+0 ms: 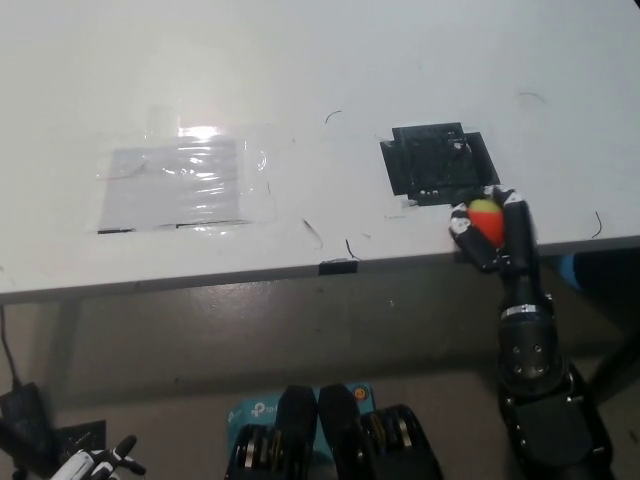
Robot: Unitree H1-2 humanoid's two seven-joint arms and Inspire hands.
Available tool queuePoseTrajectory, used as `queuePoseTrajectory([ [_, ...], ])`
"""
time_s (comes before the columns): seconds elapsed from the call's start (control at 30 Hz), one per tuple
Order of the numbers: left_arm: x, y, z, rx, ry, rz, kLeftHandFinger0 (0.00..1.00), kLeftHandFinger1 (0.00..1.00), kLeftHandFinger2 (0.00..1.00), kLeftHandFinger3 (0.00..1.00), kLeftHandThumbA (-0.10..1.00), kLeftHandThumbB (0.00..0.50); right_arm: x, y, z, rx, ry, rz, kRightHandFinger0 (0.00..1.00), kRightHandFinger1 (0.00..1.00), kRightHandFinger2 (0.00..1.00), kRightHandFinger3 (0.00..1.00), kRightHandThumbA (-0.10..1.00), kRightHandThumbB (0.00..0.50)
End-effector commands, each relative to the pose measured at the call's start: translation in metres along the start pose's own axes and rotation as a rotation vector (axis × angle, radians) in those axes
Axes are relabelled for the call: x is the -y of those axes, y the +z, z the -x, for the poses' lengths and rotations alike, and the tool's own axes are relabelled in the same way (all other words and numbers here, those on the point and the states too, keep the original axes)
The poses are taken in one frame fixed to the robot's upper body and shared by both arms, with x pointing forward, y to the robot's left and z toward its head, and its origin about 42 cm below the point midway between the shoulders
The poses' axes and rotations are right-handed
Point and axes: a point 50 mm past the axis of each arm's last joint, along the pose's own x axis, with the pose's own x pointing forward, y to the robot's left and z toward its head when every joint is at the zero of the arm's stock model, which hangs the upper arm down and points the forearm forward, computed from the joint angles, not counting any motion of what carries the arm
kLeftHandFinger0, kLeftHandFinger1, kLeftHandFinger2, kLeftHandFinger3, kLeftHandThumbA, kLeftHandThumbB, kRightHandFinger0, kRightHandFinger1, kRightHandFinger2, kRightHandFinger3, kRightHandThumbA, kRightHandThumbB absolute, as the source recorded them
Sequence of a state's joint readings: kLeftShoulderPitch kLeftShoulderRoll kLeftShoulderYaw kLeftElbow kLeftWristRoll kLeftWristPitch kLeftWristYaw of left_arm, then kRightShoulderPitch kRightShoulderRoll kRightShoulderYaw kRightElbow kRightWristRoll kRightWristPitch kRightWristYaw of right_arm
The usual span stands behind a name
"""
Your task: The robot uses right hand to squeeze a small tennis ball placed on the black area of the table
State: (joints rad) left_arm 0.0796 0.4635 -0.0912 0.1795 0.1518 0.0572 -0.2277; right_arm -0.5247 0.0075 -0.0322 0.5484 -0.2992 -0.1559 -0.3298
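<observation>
The ball [485, 219], yellow-green on top and orange-red below, sits gripped in the black right hand [492, 235] near the table's [320, 70] front edge, at about three o'clock in the frame. The hand's fingers [516, 232] curl closed around it, covering its lower and right sides and leaving only the top and left face showing. The hand points up from its forearm, which rises from the five o'clock corner. Ball and hand sit just at five o'clock of the black patch [437, 163], the hand's upper edge close against the patch's lower right corner; whether the ball rests on the tabletop cannot be told. Well apart, toward nine o'clock, a clear plastic sheet [183, 183] lies flat on the white surface, catching glare. The white left hand [95, 465] rests low at seven o'clock, only its tips in view, too little to tell its state.
</observation>
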Motion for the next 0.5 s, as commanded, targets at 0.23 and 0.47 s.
queuePoseTrajectory([
  [0.23, -0.007, 0.0, 0.007, 0.042, 0.027, -0.013, 0.19, 0.16, 0.38, 0.48, 1.0, 0.5, 0.034, 0.088, -0.024, -0.057, -0.148, -1.03, 0.0, 0.0, 0.24, 0.41, -0.1, 0.0],
  [0.47, -0.008, 0.001, 0.007, 0.052, 0.026, -0.012, 0.14, 0.13, 0.36, 0.48, 1.0, 0.5, 0.039, 0.095, -0.007, -0.078, -0.104, -1.179, 0.0, 0.0, 0.31, 0.51, -0.1, 0.101],
])
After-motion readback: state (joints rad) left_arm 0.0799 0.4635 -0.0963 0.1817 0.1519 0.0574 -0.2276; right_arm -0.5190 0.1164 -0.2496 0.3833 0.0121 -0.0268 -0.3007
